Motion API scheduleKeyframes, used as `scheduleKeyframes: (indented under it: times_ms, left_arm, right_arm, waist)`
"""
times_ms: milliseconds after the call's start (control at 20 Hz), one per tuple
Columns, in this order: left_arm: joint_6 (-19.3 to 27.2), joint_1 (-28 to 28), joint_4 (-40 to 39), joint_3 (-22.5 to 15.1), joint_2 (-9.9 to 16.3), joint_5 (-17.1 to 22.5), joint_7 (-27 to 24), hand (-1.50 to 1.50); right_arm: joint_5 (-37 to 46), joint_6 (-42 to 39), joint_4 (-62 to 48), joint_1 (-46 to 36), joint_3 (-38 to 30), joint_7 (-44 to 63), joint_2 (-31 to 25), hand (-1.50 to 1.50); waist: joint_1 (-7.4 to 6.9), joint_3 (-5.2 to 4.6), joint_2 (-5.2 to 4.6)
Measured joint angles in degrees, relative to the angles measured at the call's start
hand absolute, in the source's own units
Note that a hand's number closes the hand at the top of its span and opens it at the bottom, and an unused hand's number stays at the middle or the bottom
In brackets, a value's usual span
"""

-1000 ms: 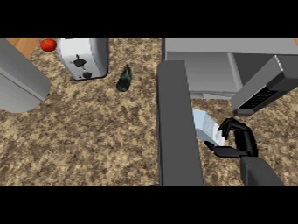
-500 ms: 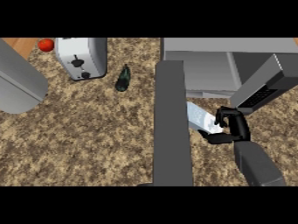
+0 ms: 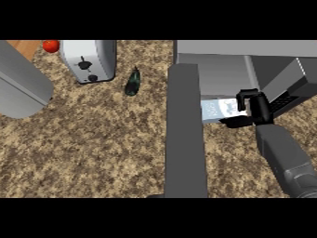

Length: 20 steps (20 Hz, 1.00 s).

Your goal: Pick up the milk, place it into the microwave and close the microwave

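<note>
The milk carton, white and pale blue, is in my right hand, whose black fingers curl round its right end. It sits at the front edge of the microwave's open cavity, just right of the microwave door. That door stands open as a long dark grey slab running down the middle of the view. My right forearm comes up from the lower right. My left hand does not show; a big grey rounded object stands at the upper left.
A silver toaster stands at the back left with a red fruit beside it. A dark green bottle lies between the toaster and the door. The speckled counter ends in wood at the left edge.
My right hand has carried the milk up and away from me, from the counter right of the door to the mouth of the microwave. Nothing else has moved.
</note>
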<state>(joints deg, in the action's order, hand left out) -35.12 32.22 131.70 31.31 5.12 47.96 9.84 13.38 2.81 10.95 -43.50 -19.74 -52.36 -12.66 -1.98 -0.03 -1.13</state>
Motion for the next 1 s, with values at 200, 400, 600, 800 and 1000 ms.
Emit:
scheduleKeyframes:
  times_ms: [200, 400, 600, 800, 1000]
  left_arm:
    - [0.3, -2.6, -1.1, 0.0, 1.0, -0.4, 0.2, -1.50]
    - [-0.5, -4.6, -2.3, -0.2, 1.6, -1.1, -0.1, -1.50]
    - [-0.3, -5.5, -2.2, -0.1, 2.3, -0.4, 0.2, -1.50]
    - [-0.6, -6.3, -2.8, -0.3, 2.7, 0.0, 0.1, -1.50]
    - [-0.5, -7.7, -3.3, -0.5, 3.3, -0.3, 0.2, -1.50]
  right_arm:
    - [0.4, 1.0, -1.7, -3.3, -0.3, 2.8, -1.3, 1.50]
    - [1.1, 1.5, -2.7, -6.4, -0.2, 5.1, -3.2, 1.50]
    - [2.8, 6.4, -2.9, -9.2, 0.6, 7.5, -4.5, 1.50]
    - [3.0, 11.0, -3.2, -10.9, 0.2, 9.1, -5.3, 1.50]
    - [3.2, 13.6, -3.6, -12.4, -0.1, 10.3, -6.4, 1.50]
  waist:
    - [-0.66, 0.12, -0.43]
    - [-1.65, 0.19, -0.86]
    - [-3.01, 0.21, -1.20]
    - [-4.30, 0.31, -1.71]
    - [-5.27, 0.41, -2.42]
